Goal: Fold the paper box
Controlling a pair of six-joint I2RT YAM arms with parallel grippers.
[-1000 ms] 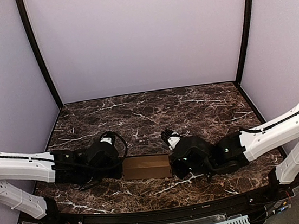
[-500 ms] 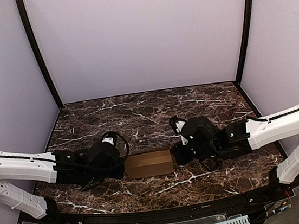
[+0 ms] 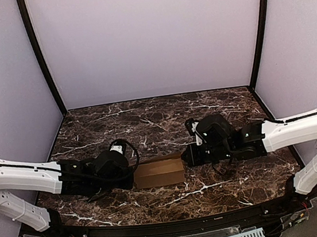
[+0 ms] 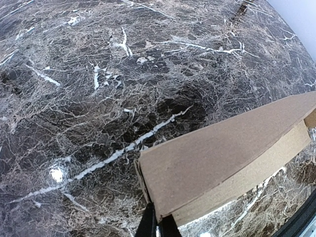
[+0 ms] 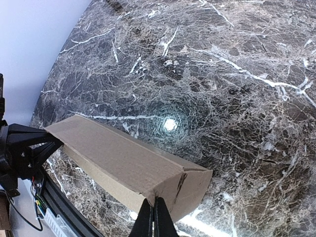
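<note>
The paper box (image 3: 159,172) lies on the marble table (image 3: 148,125) between my two arms as a narrow brown closed box, long side left to right. My left gripper (image 3: 132,178) is shut, its tips against the box's left end. In the left wrist view the box (image 4: 232,158) runs off to the right from the shut left gripper (image 4: 158,223), and its end flap stands slightly ajar. My right gripper (image 3: 186,156) is shut at the box's right end. In the right wrist view the shut right gripper (image 5: 154,216) touches the near top corner of the box (image 5: 123,158).
Lilac walls with black corner posts (image 3: 45,69) enclose the table on three sides. A black rail (image 3: 172,226) runs along the near edge. My left arm's black wrist (image 5: 19,148) shows behind the box's far end in the right wrist view.
My right gripper has swung away from the near side toward the back and right, staying at the box's right end. The box has shifted slightly right. The left arm has barely moved.
</note>
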